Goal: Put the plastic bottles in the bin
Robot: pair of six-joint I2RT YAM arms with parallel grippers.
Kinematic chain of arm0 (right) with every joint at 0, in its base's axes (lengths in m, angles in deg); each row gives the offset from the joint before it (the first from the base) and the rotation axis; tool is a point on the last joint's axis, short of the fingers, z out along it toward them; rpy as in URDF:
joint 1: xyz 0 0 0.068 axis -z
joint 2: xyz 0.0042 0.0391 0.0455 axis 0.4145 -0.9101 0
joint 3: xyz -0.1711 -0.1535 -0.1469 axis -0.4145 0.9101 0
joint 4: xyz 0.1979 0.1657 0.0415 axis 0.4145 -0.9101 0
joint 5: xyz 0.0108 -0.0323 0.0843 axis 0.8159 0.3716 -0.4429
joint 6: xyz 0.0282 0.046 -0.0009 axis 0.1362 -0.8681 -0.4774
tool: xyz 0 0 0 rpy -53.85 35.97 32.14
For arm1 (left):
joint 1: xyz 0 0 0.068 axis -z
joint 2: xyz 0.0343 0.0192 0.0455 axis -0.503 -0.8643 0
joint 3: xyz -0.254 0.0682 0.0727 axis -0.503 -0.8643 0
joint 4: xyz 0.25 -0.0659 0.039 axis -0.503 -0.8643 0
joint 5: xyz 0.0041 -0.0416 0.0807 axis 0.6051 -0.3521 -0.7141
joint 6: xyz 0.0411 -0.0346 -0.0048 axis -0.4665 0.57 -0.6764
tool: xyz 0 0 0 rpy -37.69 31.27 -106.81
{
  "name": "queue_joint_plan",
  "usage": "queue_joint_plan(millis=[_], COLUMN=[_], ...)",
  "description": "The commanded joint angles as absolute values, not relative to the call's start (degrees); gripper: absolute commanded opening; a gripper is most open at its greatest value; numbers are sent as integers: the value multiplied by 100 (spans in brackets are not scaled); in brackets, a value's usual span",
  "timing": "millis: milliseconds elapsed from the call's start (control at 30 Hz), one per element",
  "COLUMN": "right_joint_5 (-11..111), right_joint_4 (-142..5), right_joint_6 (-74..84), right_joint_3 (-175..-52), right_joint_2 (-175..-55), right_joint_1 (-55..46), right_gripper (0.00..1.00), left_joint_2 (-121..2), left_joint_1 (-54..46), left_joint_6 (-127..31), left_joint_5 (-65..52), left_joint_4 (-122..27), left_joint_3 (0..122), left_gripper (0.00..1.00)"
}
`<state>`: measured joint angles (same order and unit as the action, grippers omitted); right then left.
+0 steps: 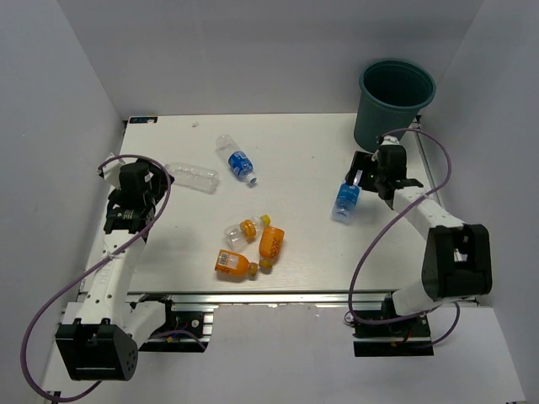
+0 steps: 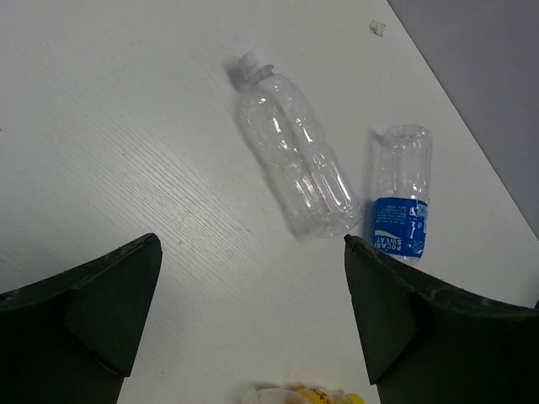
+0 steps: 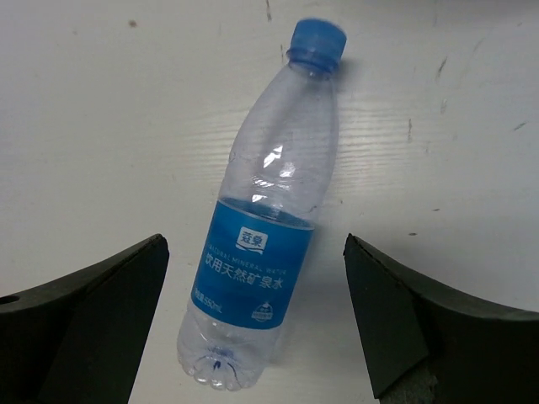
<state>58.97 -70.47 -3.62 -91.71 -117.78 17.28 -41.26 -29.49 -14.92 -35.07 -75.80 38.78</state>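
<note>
The dark teal bin (image 1: 396, 91) stands at the table's far right corner. My right gripper (image 1: 364, 183) (image 3: 253, 244) hangs open just in front of it, over a lying clear bottle with blue label and cap (image 1: 345, 200) (image 3: 268, 215) whose base end sits between the fingers, untouched. My left gripper (image 1: 154, 179) (image 2: 251, 244) is open and empty at the left. Just beyond it lie a plain clear bottle (image 1: 192, 177) (image 2: 295, 156) and a second blue-labelled bottle (image 1: 237, 160) (image 2: 402, 198). Three orange bottles (image 1: 247, 229) (image 1: 271, 244) (image 1: 234, 265) lie together near the front middle.
White walls close in the table (image 1: 303, 160) on the left, back and right. A small white scrap (image 2: 377, 28) lies near the far edge. Purple cables (image 1: 370, 244) loop beside each arm. An orange bottle's top (image 2: 312, 394) peeks in at the bottom of the left wrist view.
</note>
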Motion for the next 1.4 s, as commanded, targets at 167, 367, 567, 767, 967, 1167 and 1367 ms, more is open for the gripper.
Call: queue_joint_plan(millis=[167,367,567,767,967,1167,1367], right_joint_5=[6730,7357,5821,4824,6946,7813,7925], right_joint_4=[-7439,-7555,-6931,-7274,-6504,-5586,-5999], right_joint_6=[-1231,-1383,-293,780,1132,1132,1500], right_joint_3=[-9575,-9584,-10110,-12017,-13336,-14381,-16277], right_joint_2=[-12960,-13191,-12734,-12567,-12732,-13760,-15210], right_joint_1=[1219,1052,893,928,1218,1956,2176], right_gripper=[89,67,41,42,43,45,87], left_joint_2=[-4061,-4017,-4017,-3956,-3999,-4061,-4079], left_joint_1=[-2941,-2941,-2941,-2941,-2932,-2941,-2941], left_joint_6=[-1474,-1439,-1430,-1439,-1448,-1466,-1492], left_joint_5=[-3473,-3455,-3447,-3517,-3534,-3675,-3868], left_joint_4=[-7452,-7408,-7434,-7505,-7513,-7549,-7663], left_joint_3=[3853,3818,3818,3827,3800,3871,3949], left_gripper=[98,98,98,98,98,98,98])
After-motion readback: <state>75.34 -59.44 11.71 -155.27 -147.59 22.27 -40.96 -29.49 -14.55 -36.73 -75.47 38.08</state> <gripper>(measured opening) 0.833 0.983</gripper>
